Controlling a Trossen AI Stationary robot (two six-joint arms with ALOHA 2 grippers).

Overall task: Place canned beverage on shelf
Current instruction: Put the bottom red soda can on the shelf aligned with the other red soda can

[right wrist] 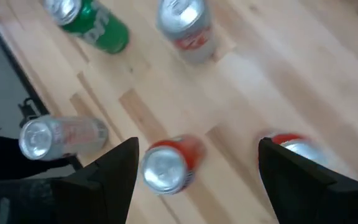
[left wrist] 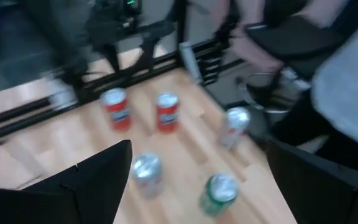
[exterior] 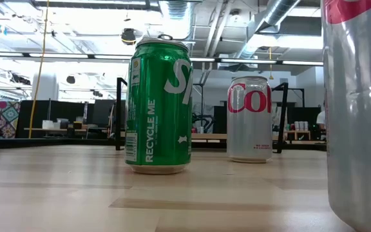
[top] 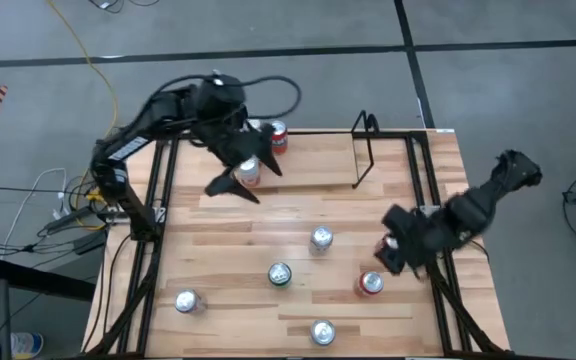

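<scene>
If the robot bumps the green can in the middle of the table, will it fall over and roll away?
Probably yes, if hit high up. The green can stands upright, tall and narrow on a small base, so a high bump could tip it. Once lying down, its round side would likely roll across the smooth wooden table. A low, gentle push would more likely just slide it.

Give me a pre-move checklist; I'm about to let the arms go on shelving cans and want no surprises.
1. Left gripper free to grasp: ok, fingers open, nothing clamped.
2. Right gripper free to grasp: ok, fingers open, empty.
3. Target within the right gripper's reach: ok, a red can stands upright just beside it.
4. Shelf has room: ok, cans only at its left part.
5. Cans upright: ok, the green can and the others stand on end.
6. Silver can under the left gripper: ok, the fingers do not touch it.
</scene>
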